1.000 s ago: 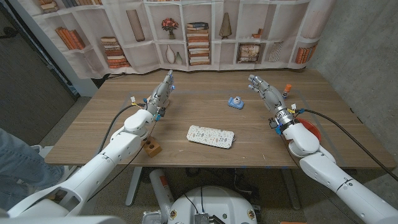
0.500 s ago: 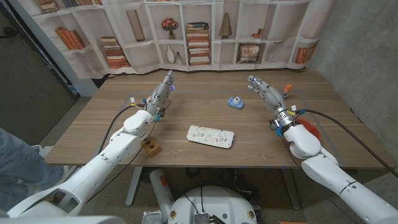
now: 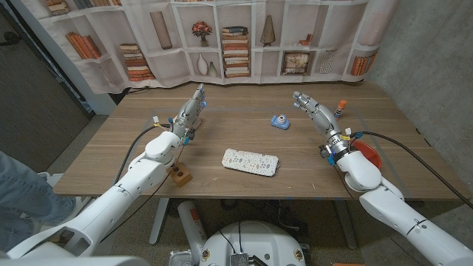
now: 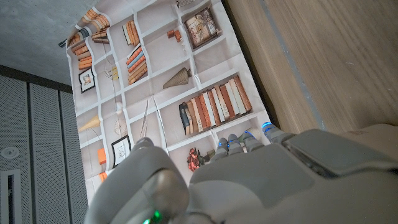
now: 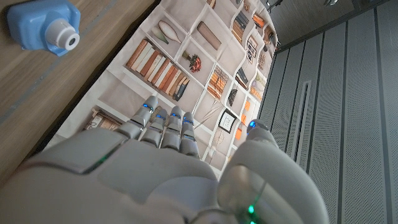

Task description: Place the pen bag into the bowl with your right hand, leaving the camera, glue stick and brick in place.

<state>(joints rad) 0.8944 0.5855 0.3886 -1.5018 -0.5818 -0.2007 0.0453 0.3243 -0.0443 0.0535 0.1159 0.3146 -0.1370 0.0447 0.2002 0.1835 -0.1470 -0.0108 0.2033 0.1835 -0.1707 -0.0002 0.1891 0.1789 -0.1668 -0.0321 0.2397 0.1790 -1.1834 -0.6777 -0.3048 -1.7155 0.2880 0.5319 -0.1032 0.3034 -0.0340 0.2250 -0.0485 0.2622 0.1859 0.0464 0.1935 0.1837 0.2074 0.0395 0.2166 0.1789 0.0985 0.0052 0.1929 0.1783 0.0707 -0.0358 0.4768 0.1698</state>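
The pen bag (image 3: 250, 162), white with a small pattern, lies flat near the table's front middle. My right hand (image 3: 311, 111) hovers to its far right with fingers stretched out and close together, holding nothing; the same hand (image 5: 168, 162) fills the lower part of the right wrist view. The red bowl (image 3: 369, 157) sits at the right edge, partly hidden behind my right forearm. A blue toy camera (image 3: 279, 121) (image 5: 46, 30) stands just left of the right hand. The glue stick (image 3: 340, 108) stands upright behind that hand. The wooden brick (image 3: 179, 175) lies at the front left. My left hand (image 3: 191, 112) (image 4: 249, 180) is raised, fingers extended, empty.
A curtain printed with bookshelves (image 3: 236, 44) hangs behind the table's far edge. A grey concrete wall (image 3: 429, 66) closes the right side. A person's leg in jeans (image 3: 11, 185) shows at the left edge. Cables run along both forearms.
My right hand has shifted slightly left toward the blue camera, uncovering more of the glue stick. The left arm and the objects have not moved.
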